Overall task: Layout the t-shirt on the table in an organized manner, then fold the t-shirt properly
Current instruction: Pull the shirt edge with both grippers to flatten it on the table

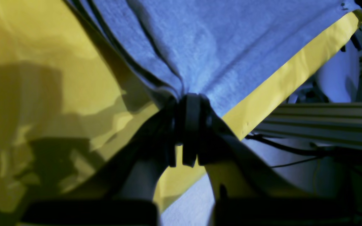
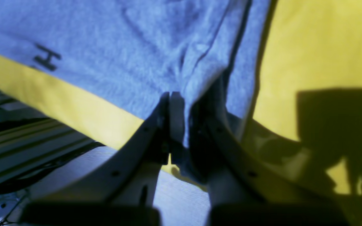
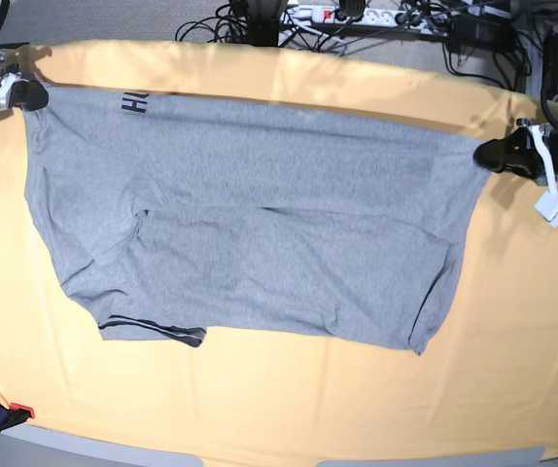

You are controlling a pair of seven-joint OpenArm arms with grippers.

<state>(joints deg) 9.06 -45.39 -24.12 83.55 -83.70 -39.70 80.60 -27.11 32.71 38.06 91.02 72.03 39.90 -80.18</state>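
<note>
The heather-grey t-shirt (image 3: 260, 214) lies spread wide across the table (image 3: 260, 409), pulled taut along its far edge. Black lettering (image 3: 135, 103) shows near its far left corner. In the base view my right gripper (image 3: 26, 94) pinches that left corner, and my left gripper (image 3: 483, 156) pinches the right corner. In the left wrist view my left gripper (image 1: 187, 103) is shut on bunched grey t-shirt (image 1: 215, 47) fabric above the yellow table (image 1: 27, 47). My right gripper (image 2: 178, 97) is likewise shut on a fold of the t-shirt (image 2: 121, 56), close to a black letter H (image 2: 47, 57).
Cables and a power strip (image 3: 357, 15) lie beyond the table's far edge. A clamp (image 3: 2, 413) sits at the table's near left corner. An aluminium rail (image 1: 325, 122) runs just past the table edge beside my left gripper.
</note>
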